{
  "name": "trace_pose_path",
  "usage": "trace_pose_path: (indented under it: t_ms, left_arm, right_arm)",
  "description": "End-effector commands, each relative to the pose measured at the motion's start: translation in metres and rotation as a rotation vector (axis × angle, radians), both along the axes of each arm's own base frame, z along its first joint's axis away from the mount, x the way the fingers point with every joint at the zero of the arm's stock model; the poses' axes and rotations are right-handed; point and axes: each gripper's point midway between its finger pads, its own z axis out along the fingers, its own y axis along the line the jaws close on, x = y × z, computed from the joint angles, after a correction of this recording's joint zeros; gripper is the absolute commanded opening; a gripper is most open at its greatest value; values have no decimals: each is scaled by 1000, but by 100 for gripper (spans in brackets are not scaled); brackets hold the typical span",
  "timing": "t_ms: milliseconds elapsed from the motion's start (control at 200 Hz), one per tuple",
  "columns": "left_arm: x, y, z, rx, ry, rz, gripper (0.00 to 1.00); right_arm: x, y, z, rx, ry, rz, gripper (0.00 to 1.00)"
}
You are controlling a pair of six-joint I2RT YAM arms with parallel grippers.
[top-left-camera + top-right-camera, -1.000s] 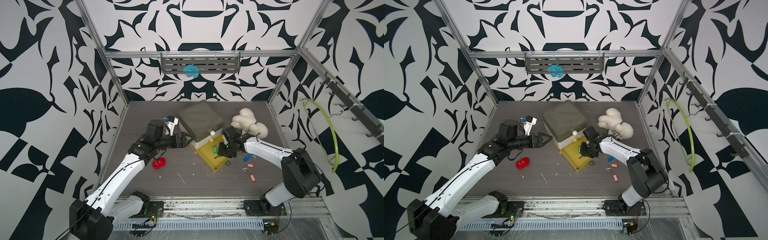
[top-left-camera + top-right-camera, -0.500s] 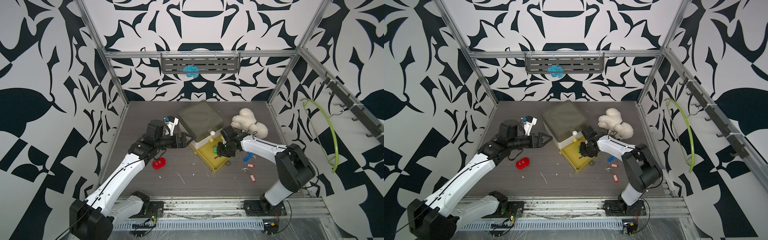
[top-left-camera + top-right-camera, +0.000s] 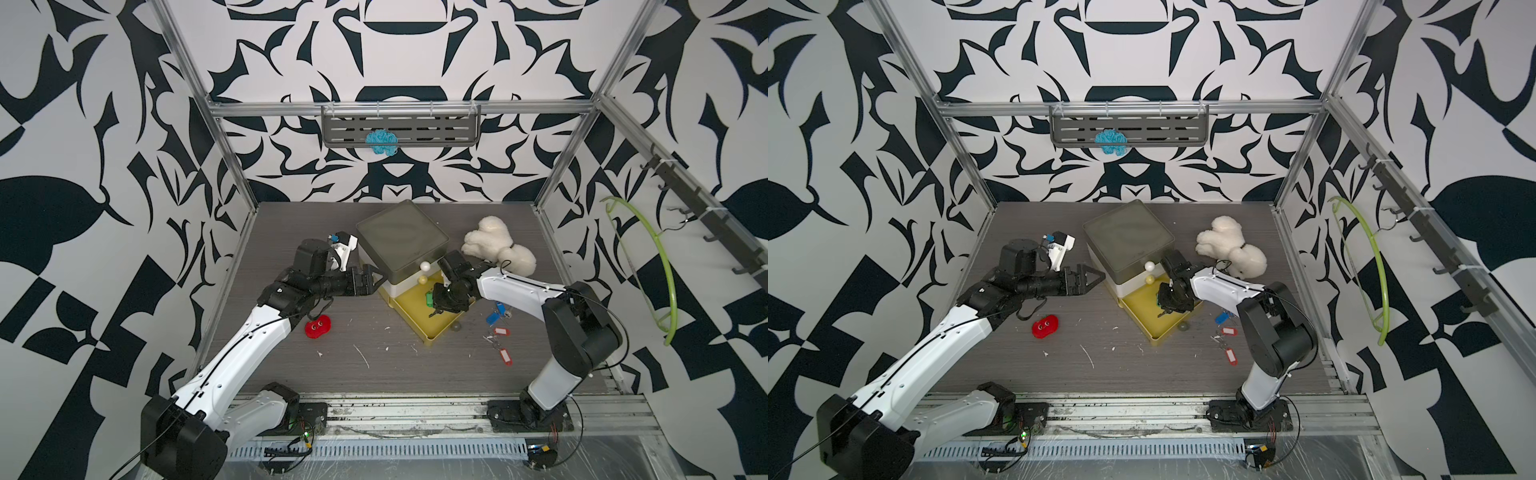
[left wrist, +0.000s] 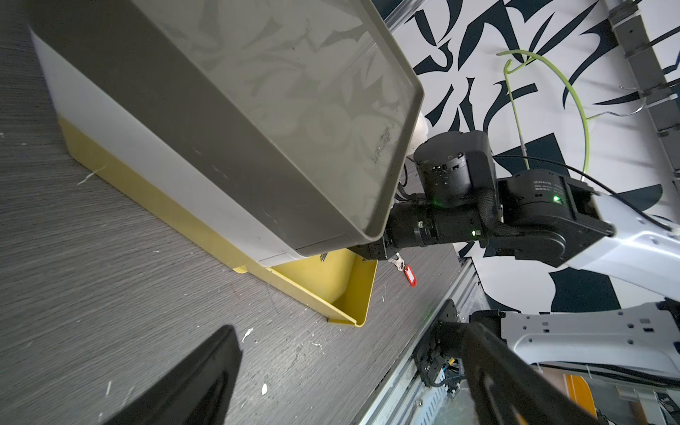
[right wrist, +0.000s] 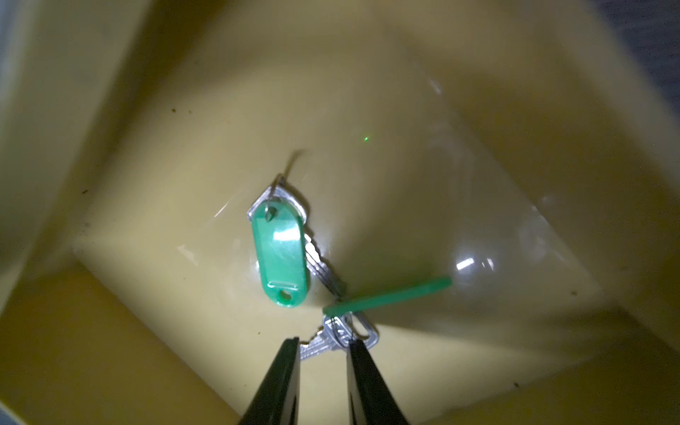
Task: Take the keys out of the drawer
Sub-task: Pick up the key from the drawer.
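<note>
The yellow drawer is pulled out of the grey-topped drawer unit. Two sets of keys lie in it. One shows its green tag flat; the other green tag stands edge-on. My right gripper reaches down into the drawer, shut on the key of the edge-on set. More keys lie on the table to the right, with a blue tag and red tags. My left gripper hovers open and empty beside the unit's left side.
A red round-eyed toy lies left of the drawer. A white plush sits behind my right arm. A green hanger hangs on the right wall. A blue fuzzy thing rests on the back shelf.
My right gripper has shifted a little deeper into the drawer, toward the unit, and its jaws have narrowed slightly round the key. The left arm has not moved.
</note>
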Motion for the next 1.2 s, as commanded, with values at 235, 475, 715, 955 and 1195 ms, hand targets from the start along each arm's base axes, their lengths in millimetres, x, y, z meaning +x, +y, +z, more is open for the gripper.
trace_pose_path:
  t_ms: [235, 475, 715, 955, 1195]
  left_arm:
    - [0, 1, -7, 14, 17, -3, 99]
    - [1, 0, -9, 16, 25, -3, 99]
    - [1, 0, -8, 11, 24, 0, 99]
    - [-1, 0, -4, -11, 20, 4, 99]
    - [-6, 0, 1, -39, 11, 2, 99]
  right_arm:
    - [10, 0, 5, -31, -23, 6, 25]
    - [12, -1, 3, -48, -24, 5, 13]
    - [12, -8, 15, -69, -48, -1, 0]
    - [7, -17, 40, -60, -110, -35, 0]
    - [-2, -26, 74, -31, -171, -61, 0]
